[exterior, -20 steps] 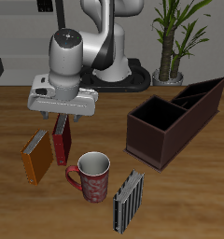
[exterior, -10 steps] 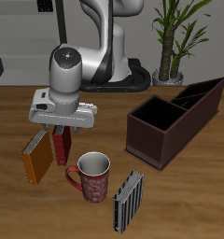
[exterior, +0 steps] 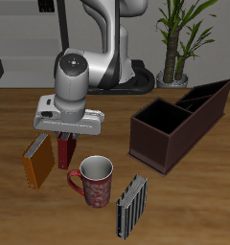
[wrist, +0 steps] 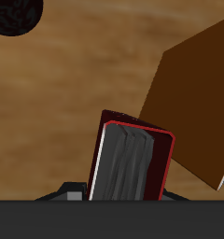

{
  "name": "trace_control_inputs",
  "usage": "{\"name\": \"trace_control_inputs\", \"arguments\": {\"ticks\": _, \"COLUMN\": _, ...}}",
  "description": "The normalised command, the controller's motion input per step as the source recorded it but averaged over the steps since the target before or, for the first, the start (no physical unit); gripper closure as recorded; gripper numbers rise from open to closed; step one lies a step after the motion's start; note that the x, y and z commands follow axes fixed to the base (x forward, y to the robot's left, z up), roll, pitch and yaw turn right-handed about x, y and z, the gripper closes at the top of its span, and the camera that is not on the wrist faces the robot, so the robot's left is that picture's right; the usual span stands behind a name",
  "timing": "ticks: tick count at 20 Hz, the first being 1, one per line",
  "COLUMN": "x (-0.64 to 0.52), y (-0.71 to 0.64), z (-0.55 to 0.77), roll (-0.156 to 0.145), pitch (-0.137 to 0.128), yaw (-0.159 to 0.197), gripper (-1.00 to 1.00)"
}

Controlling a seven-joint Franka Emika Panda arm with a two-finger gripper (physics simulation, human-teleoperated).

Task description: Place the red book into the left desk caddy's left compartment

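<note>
Claw (exterior: 65, 136) low over upright red book (exterior: 65, 153), orange book (exterior: 36, 161) beside

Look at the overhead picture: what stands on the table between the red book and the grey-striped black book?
In the exterior view, a red patterned mug stands between the red book and the grey-striped black book.

I count three books: one red book (exterior: 66, 153) right under my pincer (exterior: 65, 137), one orange book (exterior: 35, 160) just beside it, one grey-striped black book (exterior: 132, 207) well off toward the front. One mug (exterior: 94, 182), one desk caddy (exterior: 180, 121), one potted plant (exterior: 177, 38).
</note>
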Motion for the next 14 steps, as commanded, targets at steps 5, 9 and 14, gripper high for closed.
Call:
{"name": "trace_control_inputs", "arguments": {"ticks": 5, "x": -0.16, "y": 0.74, "z": 0.43, "roll": 0.101, "pitch": -0.058, "yaw": 0.036, "gripper": 1.0}}
{"name": "trace_control_inputs", "arguments": {"ticks": 9, "x": -0.19, "y": 0.51, "z": 0.46, "roll": 0.012, "pitch": -0.05, "yaw": -0.033, "gripper": 1.0}}
{"name": "trace_control_inputs", "arguments": {"ticks": 14, "x": -0.35, "y": 0.55, "z": 0.53, "roll": -0.055, "pitch": 0.003, "yaw": -0.133, "gripper": 1.0}}
